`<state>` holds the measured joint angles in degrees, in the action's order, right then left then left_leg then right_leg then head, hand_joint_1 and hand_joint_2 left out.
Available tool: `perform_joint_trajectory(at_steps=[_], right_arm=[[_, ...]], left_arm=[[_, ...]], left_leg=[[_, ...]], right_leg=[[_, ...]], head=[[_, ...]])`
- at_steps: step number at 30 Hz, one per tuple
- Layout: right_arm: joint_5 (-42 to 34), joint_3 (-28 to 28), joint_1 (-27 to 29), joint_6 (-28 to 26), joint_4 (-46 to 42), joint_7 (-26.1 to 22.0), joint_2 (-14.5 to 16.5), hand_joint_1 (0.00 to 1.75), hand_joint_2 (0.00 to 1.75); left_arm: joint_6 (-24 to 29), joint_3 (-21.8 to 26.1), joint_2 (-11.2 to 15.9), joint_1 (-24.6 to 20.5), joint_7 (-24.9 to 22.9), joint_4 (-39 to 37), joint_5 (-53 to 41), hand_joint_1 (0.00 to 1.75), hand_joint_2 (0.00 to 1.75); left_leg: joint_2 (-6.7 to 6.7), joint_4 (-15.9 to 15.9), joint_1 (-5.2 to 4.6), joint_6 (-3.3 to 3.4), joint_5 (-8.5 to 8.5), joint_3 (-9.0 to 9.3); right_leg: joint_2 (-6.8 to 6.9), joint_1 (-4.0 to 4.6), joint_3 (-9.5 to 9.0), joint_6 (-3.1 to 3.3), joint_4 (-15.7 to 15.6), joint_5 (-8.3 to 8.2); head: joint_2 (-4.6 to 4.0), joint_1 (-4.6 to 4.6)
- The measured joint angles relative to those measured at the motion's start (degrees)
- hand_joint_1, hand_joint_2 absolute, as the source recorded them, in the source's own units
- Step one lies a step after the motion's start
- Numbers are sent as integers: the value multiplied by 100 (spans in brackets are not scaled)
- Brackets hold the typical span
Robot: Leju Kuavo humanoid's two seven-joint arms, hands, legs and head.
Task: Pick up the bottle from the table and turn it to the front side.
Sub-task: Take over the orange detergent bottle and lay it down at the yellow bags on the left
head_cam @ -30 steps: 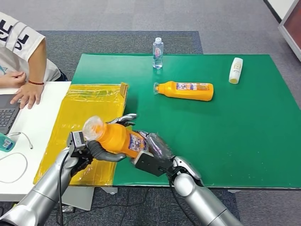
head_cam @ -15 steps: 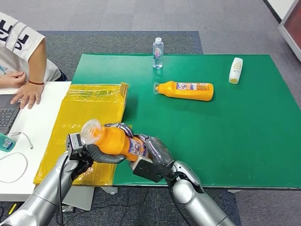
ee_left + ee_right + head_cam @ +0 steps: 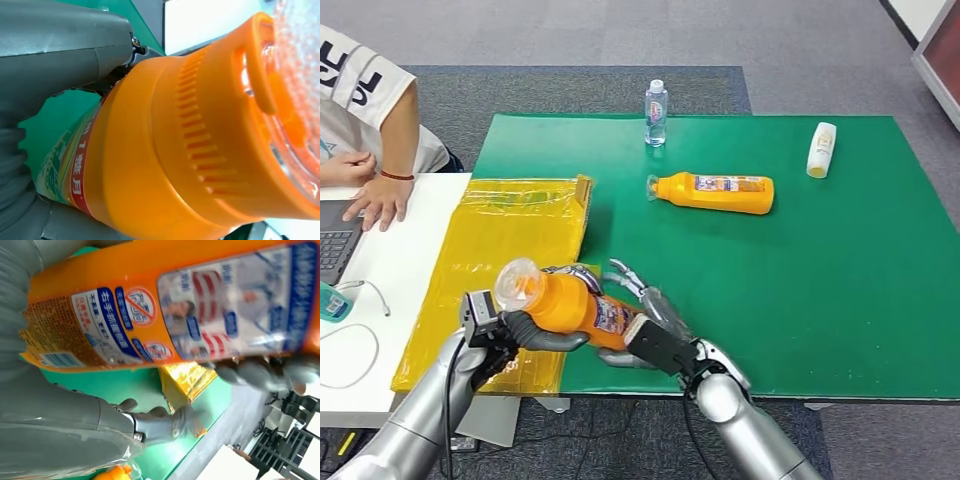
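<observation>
The right robot hand [image 3: 646, 312] has let go since a second ago: back then its fingers were wrapped over the base end of the orange bottle [image 3: 573, 305], and now they stand spread and lifted above it, pointing toward the far side of the table [image 3: 848, 300]. Whether the palm still touches the bottle's base I cannot tell from the head view; in the right wrist view the thumb [image 3: 151, 425] hangs apart from the label, with green table between them. The bottle itself has hardly shifted. It is held tilted in the air above the near edge of the table, just where the green surface meets the yellow plastic sheet [image 3: 501, 240], with its clear cap [image 3: 518, 281] pointing toward the robot's left.

The left robot hand [image 3: 539, 330] has kept its grip throughout. It cups the bottle from below near the neck, and the left wrist view shows the thumb [image 3: 68, 55] pressed against the orange shoulder next to the ribbed collar.

My reading is that the right robot hand is letting go and drawing back, leaving the bottle to the left robot hand. The right wrist view shows printed label facing that camera, but I cannot judge whether that is the front. For the moment the whole weight rests on the left robot hand, so a slip there is the risk.

A second orange bottle [image 3: 716, 192] lies well apart on the table, untouched.
</observation>
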<state>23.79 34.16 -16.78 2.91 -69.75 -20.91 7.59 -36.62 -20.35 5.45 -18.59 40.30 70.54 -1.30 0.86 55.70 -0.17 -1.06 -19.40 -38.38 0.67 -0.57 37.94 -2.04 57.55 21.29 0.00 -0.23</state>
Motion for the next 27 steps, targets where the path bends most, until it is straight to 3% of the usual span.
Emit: perform_joint_trajectory(at_steps=[3, 11, 14, 17, 22, 27], right_arm=[[-634, -190, 26, 344, 50, -49, 28, 0, 0], [-2251, -1151, 19, 865, 513, -29, 101, 0, 0], [-2419, -1481, 9, 816, 655, -28, 104, 0, 0], [-2442, -1766, 90, 772, 684, 6, 100, 0, 0], [-2295, -2071, 289, 769, 682, 99, 95, 0, 0], [-2179, -2115, 315, 747, 730, 137, 127, 0, 0]], left_arm=[[81, 10, -1, 56, 0, 69, -51, 175, 175], [458, 37, -2, 183, -14, 162, -392, 175, 175], [1334, 11, 40, 170, -266, 163, -1334, 175, 175], [2080, -6, 246, 29, -710, 216, -2115, 175, 175], [2057, -1, 772, -914, -1541, 403, -2493, 175, 175], [1971, -143, 975, -2059, -2223, 414, -2771, 175, 175]], left_leg=[[0, 0, 0, 0, 0, 0], [0, 0, 0, 0, 0, 0], [1, 0, 0, 0, 0, 0], [7, 0, 3, -9, 5, -1], [7, 0, 15, -27, 21, -13], [8, 0, 16, -29, 23, -14]], right_leg=[[1, 0, 0, 0, 0, 0], [0, 0, 0, 0, -1, -1], [0, 0, 2, 3, -1, -3], [-8, 2, 14, 14, 0, -11], [-9, 14, 25, 24, 4, -16], [-11, 16, 28, 31, 5, -26]], head=[[0, -1], [0, 1], [0, 2], [0, 0], [0, -1], [0, 1]])
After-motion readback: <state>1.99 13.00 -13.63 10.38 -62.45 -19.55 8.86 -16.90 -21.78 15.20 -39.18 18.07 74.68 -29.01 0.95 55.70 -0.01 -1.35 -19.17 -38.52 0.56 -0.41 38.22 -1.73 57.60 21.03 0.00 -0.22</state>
